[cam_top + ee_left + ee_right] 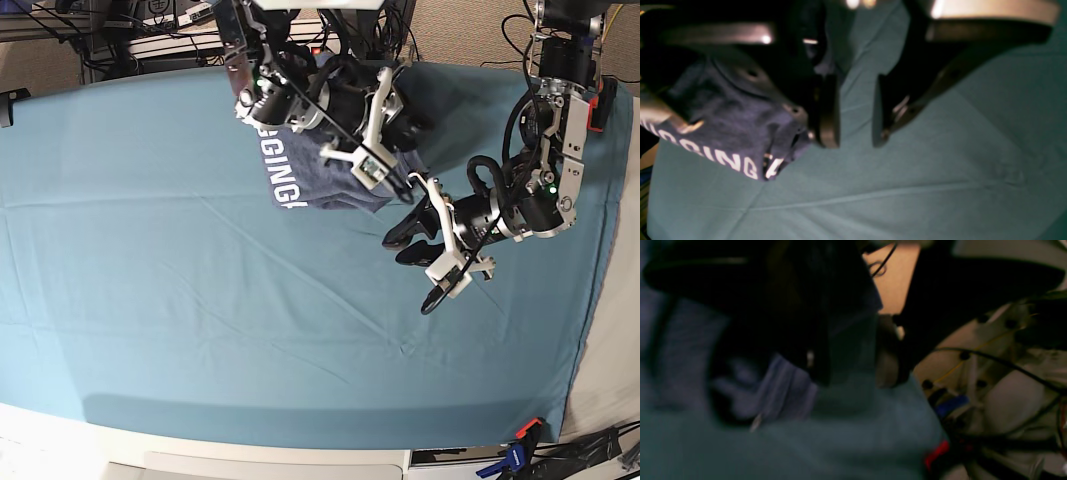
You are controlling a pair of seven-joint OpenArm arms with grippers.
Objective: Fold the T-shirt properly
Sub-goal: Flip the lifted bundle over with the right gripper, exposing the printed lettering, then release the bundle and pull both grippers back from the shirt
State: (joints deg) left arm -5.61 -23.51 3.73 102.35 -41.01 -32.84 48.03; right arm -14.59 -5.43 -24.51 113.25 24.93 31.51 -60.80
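In the base view we see the T-shirt (318,172) bunched in a compact heap at the upper centre of the frame, resting on the teal surface (200,320), its white lettering turned toward the left and lower edge of the heap. The right gripper (375,165) sits directly over the heap's right side, at the cloth's edge, and in the right wrist view its fingers (820,366) stand apart with only teal cloth showing between them, blue-grey fabric lying just to their left. The left gripper (440,272) hangs below and to the right of the heap, over bare surface; in the left wrist view its fingers (828,110) are partly open with nothing between them, and the shirt (733,133) lies to the left of that gap, its nearest edge just beside the left-hand finger. We judge that the shirt has yet to be spread flat, and that the coming move turns on this offset: the right arm is the nearer one, already above the fabric, while the left must travel up and leftward in the base view to reach the heap's lower right edge.
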